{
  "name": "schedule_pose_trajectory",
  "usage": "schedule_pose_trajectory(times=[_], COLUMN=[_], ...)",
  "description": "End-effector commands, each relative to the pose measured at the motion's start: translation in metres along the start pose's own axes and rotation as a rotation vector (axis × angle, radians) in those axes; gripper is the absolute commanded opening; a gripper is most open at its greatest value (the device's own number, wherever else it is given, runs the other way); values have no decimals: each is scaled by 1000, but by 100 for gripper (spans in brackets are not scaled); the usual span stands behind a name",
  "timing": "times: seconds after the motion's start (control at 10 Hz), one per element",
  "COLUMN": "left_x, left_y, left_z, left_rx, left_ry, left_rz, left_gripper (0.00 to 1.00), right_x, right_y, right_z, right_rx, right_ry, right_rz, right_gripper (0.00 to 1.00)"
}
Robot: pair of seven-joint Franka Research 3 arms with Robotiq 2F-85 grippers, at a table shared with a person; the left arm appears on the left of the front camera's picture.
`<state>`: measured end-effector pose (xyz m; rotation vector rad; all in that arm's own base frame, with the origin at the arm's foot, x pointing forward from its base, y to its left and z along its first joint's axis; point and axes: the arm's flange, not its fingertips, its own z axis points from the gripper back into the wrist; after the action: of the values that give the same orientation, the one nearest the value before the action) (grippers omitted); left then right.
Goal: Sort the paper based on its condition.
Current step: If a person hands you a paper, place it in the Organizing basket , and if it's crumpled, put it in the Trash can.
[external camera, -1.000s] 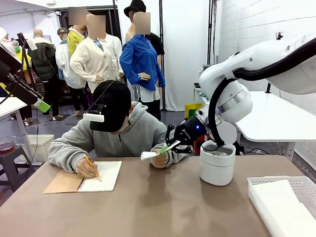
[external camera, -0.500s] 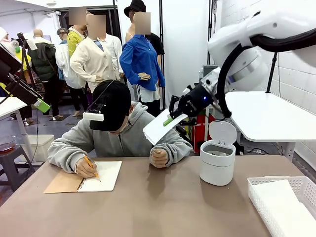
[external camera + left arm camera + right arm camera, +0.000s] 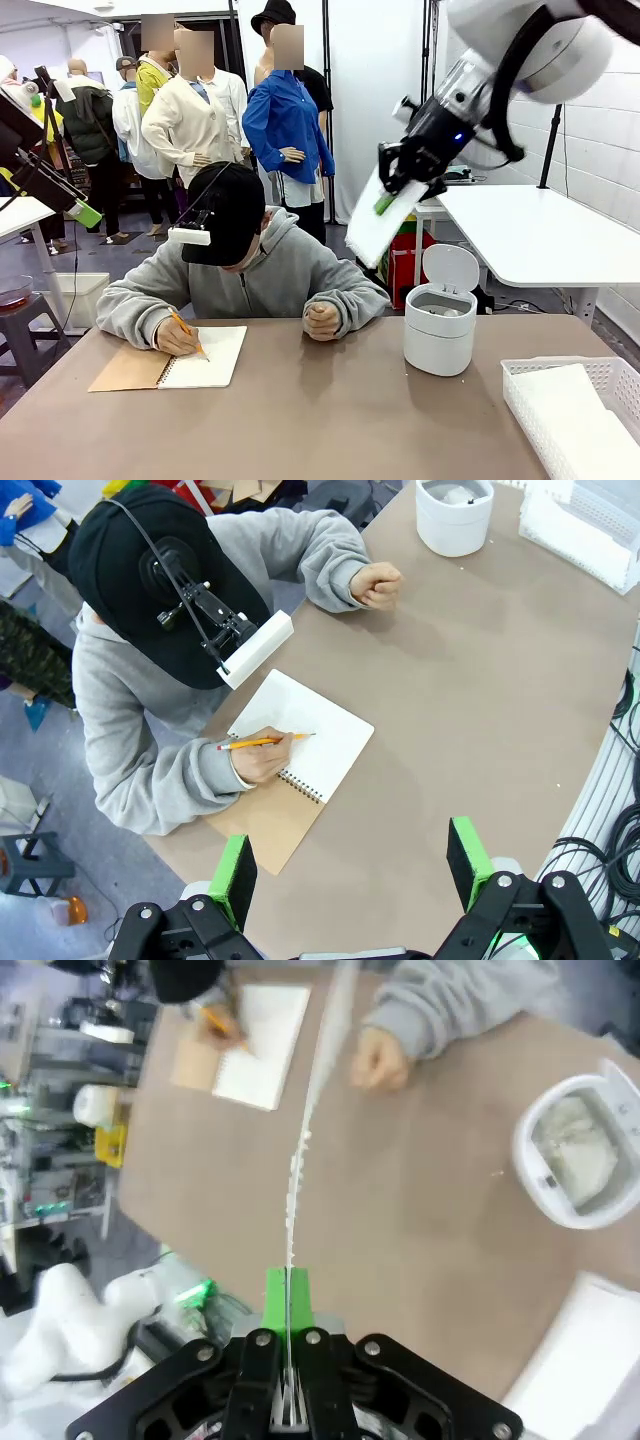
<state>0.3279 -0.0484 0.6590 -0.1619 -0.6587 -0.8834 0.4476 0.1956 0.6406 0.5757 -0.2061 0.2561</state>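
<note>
**Sheet clamped high in right gripper; table centre open**

Near edge: the left gripper (image 3: 350,875) hangs above the table (image 3: 330,420) with its green pads well apart and nothing between them. The brown surface beneath it is bare. At the near right corner stands a white lattice basket (image 3: 556,362), with a flat white stack lying in it.

Mid-table: the broad centre is unobstructed. To the left lies an open spiral notebook (image 3: 205,355). To the right stands a white bin (image 3: 440,335) with its lid tipped up.

Far edge: a seated person writes with a pencil (image 3: 265,742) on the notebook. The person's other hand (image 3: 322,320) rests in a fist, near the bin but apart from it.

Above the far edge: the right gripper (image 3: 388,203) is raised well clear of the table, its fingers pressed together on the paper (image 3: 372,232). The sheet is pinched at one edge and hangs tilted below the pads, above the bin and to its left. In the right wrist view it runs edge-on, straight out from between the pads.
</note>
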Motion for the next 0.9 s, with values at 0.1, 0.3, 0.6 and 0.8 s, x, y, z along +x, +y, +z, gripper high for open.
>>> schedule_pose_trajectory(times=[0.1, 0.3, 0.6, 0.8], left_x=[0, 0, 0, 0], left_y=[0, 0, 0, 0], left_z=[0, 0, 0, 0], left_rx=[2, 2, 2, 2], left_ry=[1, 1, 1, 1], left_rz=[1, 1, 1, 1], left_gripper=[100, 100, 100, 100], right_x=[-66, -100, -139, -147], right_y=[-16, -27, -60, -88], right_z=[31, 43, 43, 37], right_rx=[-229, -357, -395, -376], right_ry=[-36, -51, 15, 77], right_rz=[105, 113, 5, -77], right_gripper=[0, 0, 0, 0])
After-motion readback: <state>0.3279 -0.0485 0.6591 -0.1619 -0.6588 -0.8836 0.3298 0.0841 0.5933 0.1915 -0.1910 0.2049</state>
